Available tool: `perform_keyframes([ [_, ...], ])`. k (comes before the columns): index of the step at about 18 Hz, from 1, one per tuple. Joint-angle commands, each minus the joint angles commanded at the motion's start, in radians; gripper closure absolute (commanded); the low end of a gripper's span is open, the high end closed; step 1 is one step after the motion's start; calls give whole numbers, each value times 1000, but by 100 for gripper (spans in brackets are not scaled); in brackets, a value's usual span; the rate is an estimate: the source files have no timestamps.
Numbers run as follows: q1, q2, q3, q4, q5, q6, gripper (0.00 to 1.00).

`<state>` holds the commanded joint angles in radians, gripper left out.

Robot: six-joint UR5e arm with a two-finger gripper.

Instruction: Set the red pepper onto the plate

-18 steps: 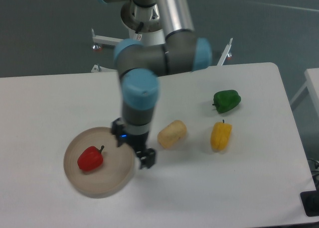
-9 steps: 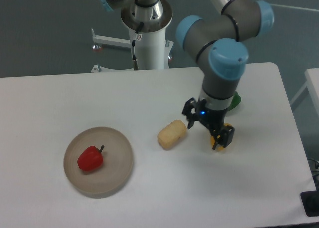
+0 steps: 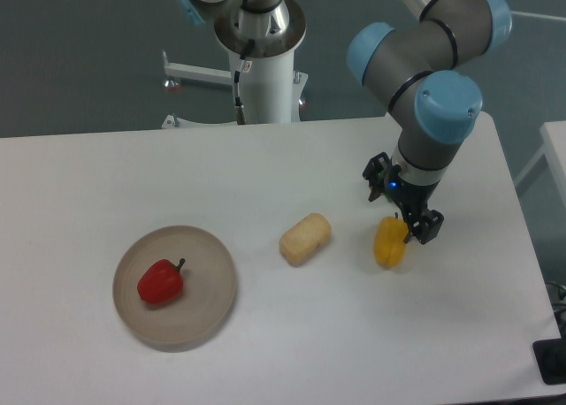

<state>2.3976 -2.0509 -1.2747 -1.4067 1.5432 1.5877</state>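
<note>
Red pepper [image 3: 160,282]: lying on the plate [image 3: 209,255], left of its centre, stem toward the right. Plate: near the bench's [image 3: 265,175] front left. Potato-like lump [image 3: 305,239]: mid-bench, right of the plate. Yellow pepper [image 3: 388,243]: right of the lump, partly behind the tool. Tool [image 3: 403,203]: above the yellow pepper's upper right, fingers spread, holding nothing. Green pepper: barely visible, the arm [image 3: 433,78] covers most of that area.
</note>
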Motion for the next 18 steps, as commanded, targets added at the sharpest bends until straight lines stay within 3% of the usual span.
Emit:
perform_keyframes([
  [18,8,-14,-3,23,-3,2,0],
])
